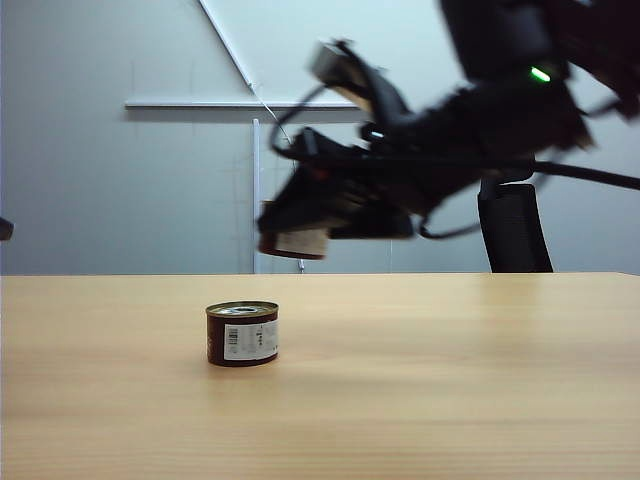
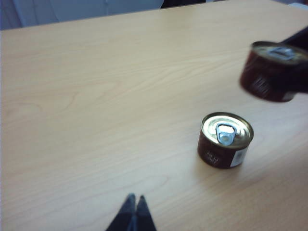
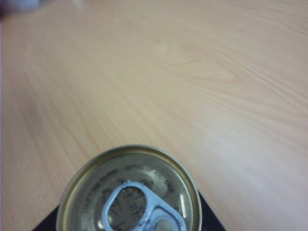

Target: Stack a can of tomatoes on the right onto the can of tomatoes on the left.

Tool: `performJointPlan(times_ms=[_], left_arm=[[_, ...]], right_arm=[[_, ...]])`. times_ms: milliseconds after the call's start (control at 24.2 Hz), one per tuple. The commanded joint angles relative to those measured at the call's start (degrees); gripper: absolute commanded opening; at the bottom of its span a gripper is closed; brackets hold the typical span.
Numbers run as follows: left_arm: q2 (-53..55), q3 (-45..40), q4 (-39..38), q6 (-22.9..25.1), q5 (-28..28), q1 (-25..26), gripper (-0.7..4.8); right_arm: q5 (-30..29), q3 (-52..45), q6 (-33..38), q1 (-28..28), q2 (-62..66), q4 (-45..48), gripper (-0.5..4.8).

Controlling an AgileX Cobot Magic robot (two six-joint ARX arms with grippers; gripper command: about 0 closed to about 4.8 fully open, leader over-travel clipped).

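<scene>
**A:** Status on the stack?

**B:** I've got the right gripper [image 1: 300, 232] clamped on the carried can [image 1: 293, 243], airborne, label showing under the jaws in the exterior view. Target can [image 1: 242, 333] stands upright on the table [image 1: 450, 380], below the jaws and off to their far side, well apart from the load. Left gripper [image 2: 134, 211] is parked low over the table, jaws together, nothing in them, target can ahead of its tips.

**A:** Risks?

**B:** Main one is a bad line-up. In the right wrist view the carried can's lid fills the space between the jaws, so I can't see the target at all. If I come down off-centre, the rim catches, tips the target or slides it.

**A:** Anything else?

**B:** The can looks slightly tilted in the grip. If I release it like that, it lands on an edge and rolls off.
</scene>
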Motion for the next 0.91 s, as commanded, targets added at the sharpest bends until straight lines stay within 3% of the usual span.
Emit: performJointPlan(times_ms=[41, 290, 910], left_arm=[[-1.07, 0.13, 0.59, 0.02, 0.46, -0.07, -0.02], [-1.33, 0.13, 0.55, 0.02, 0.42, -0.07, -0.02], [-1.31, 0.13, 0.55, 0.02, 0.42, -0.07, -0.02]], right_arm=[[0.44, 4.42, -6.64, 1.57, 2.23, -5.42, 1.21], [0.57, 9.22, -6.82, 2.86, 7.5, -5.95, 1.21], [0.26, 9.6, -6.8, 3.63, 9.46, -6.08, 1.22]])
